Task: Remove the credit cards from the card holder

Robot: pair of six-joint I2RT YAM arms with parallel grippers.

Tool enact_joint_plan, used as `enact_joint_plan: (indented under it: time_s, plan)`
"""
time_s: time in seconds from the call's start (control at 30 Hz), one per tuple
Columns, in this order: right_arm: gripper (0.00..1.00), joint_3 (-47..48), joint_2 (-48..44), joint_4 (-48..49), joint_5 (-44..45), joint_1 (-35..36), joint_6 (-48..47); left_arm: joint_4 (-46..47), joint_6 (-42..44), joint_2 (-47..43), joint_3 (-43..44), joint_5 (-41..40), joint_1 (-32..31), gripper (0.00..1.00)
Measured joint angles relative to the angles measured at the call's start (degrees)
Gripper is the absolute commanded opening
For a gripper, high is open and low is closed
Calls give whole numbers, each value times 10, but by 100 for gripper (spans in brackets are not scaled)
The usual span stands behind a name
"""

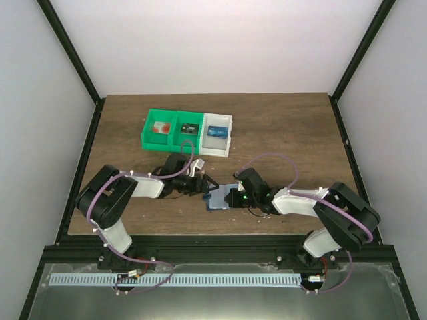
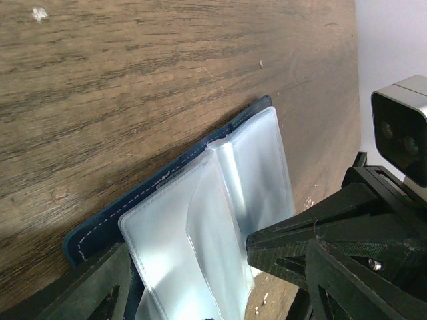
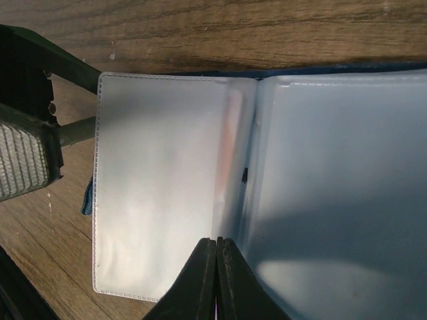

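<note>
The brown wooden table (image 1: 287, 133) carries a green bin (image 1: 163, 143) and a white bin (image 1: 217, 149), touching side by side in the upper middle. The open card holder (image 1: 217, 200) lies flat below them, near the centre.

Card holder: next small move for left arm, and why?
Probably keep the left fingers open and let go of the card holder: they straddle its end, the right fingers sit shut at the fold, and no card shows inside, only a pinkish strip, likely a reflection.

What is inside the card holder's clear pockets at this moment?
The card holder shows frosted, mostly blank pockets; only a faint pinkish strip sits beside the fold. The right gripper, shut there, covers the lower fold.
</note>
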Motion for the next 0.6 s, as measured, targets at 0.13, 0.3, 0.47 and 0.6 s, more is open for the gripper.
enact_joint_plan:
  time_s: [0.13, 0.3, 0.47, 0.6]
  plan:
    - [3, 0, 0, 0, 0, 0, 0, -4, 6, -1, 2, -2, -1, 74]
    - [3, 0, 0, 0, 0, 0, 0, -2, 3, -1, 2, 1, -1, 73]
    - [3, 0, 0, 0, 0, 0, 0, 18, -12, 0, -3, 14, -1, 72]
    - [3, 0, 0, 0, 0, 0, 0, 45, -30, 1, -10, 30, -1, 71]
